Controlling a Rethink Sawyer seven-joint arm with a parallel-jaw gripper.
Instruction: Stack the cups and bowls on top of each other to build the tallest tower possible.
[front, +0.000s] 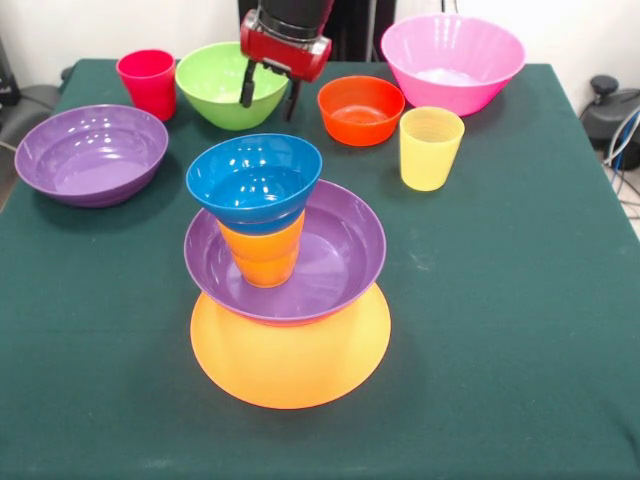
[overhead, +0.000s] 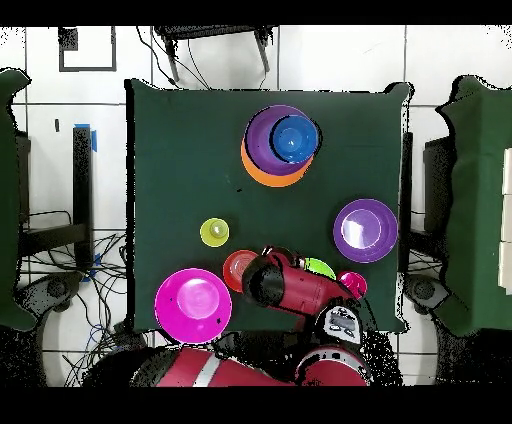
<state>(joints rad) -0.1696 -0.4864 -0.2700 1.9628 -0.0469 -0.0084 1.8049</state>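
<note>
Front view: the tower (front: 285, 290) stands mid-table, a little toward the near edge. Its base is a yellow-orange bowl (front: 290, 365) turned upside down on the green table (front: 520, 300). A purple bowl (front: 345, 255) sits upright on that base. An orange cup (front: 262, 258) stands inside the purple bowl, left of its centre, and a blue bowl (front: 254, 178) rests upright on the cup's rim.

The gripper (front: 268, 97) hangs at the far edge over the right rim of the green bowl (front: 215, 82). Its two dark fingers are spread a little apart, one on either side of the bowl's wall; whether they touch it cannot be told. Nothing is lifted.

Along the far edge, from left to right: a red-pink cup (front: 148, 82) just beside the green bowl, then an orange-red bowl (front: 360, 108), then a big pink bowl (front: 452, 60) near the far right corner. A yellow cup (front: 430, 148) stands upright just in front of the gap between the orange-red and pink bowls. A second purple bowl (front: 90, 153) sits at the left edge, well apart from the tower.

Overhead view: the arm (overhead: 290, 285) covers most of the green bowl; only a sliver of it shows.
</note>
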